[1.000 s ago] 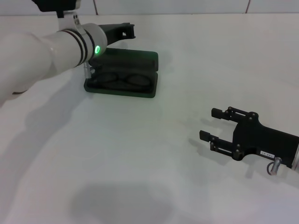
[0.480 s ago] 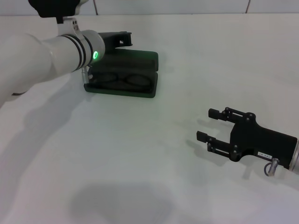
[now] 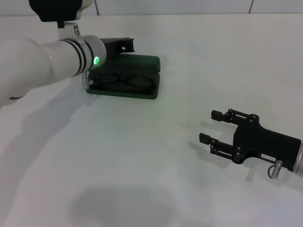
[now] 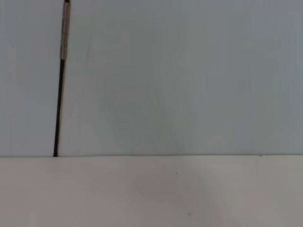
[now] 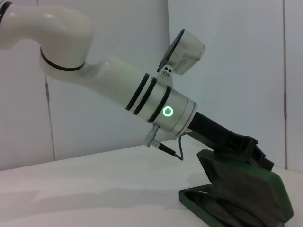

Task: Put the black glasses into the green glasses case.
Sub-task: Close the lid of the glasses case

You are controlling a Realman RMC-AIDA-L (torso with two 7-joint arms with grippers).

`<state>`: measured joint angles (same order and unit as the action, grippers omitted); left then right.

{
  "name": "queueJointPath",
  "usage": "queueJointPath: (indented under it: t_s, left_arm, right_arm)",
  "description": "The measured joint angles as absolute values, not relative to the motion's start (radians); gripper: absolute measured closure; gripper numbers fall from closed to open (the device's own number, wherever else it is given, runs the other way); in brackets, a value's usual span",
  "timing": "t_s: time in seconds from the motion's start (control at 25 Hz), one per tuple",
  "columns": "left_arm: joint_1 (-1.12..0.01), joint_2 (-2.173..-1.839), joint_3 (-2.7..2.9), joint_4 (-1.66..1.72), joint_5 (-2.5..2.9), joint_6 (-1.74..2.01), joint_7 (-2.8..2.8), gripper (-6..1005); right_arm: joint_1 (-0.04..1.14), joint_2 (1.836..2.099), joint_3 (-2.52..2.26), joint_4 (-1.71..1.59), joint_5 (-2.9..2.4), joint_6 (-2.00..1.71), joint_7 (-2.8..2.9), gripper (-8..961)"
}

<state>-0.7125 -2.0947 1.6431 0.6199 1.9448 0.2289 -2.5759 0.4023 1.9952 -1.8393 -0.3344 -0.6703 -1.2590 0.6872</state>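
A: Black glasses (image 3: 124, 80) — where are they?

B: Upper left of the head view, lying in the green glasses case (image 3: 142, 90), lid half raised.

A: And the left gripper (image 3: 124, 45)?

B: Behind the lid, touching its top edge; I cannot tell its finger state. The right wrist view shows the lid (image 5: 246, 182) tilted from the side.

A: The right gripper (image 3: 211, 126)?

B: Lower right, fingers spread, well apart from the case.

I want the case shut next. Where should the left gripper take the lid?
Probably the lid's free long edge, reached from behind, over the hinge side. The case lies open with glasses inside, lid half raised, and the left gripper is already behind its top edge. Right gripper sits apart.
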Motion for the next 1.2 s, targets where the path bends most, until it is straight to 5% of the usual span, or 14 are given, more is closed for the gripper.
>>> queueJointPath:
  t_s: [1.2]
  left_arm:
    - [-0.483,-2.102,1.743,0.819,1.941,0.202,-2.423,856]
  right_arm:
    - [0.415,2.004,-1.839,-0.336,-0.67,-1.254,0.688,305]
